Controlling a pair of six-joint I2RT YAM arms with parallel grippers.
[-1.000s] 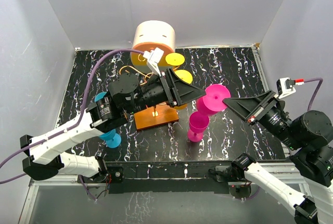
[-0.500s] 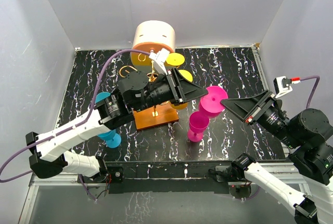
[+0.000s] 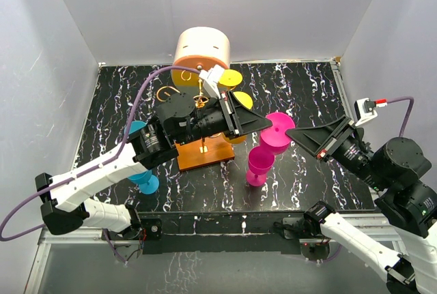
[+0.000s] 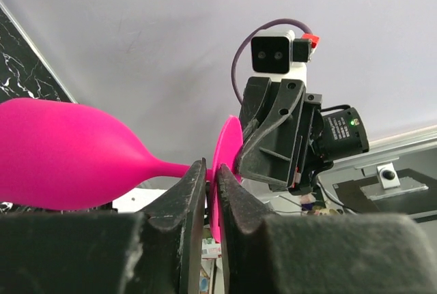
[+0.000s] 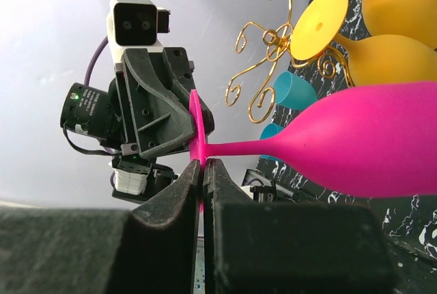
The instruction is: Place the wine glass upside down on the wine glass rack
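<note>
The pink wine glass hangs tilted in the air between my two grippers, bowl down toward the table and foot up. My left gripper is shut on the foot's rim from the left, as the left wrist view shows, with the bowl to its left. My right gripper is shut on the same foot from the right, the bowl to its right. The gold wire rack on its orange base stands just left of the glass.
Two yellow glasses hang upside down on the rack, also in the right wrist view. Blue glasses stand on the table at the left. A cream-and-orange cylinder stands at the back behind the rack.
My left arm has moved only a little right, still over the rack. My right gripper has pushed a little left, and the glass foot has shifted slightly left with it.
</note>
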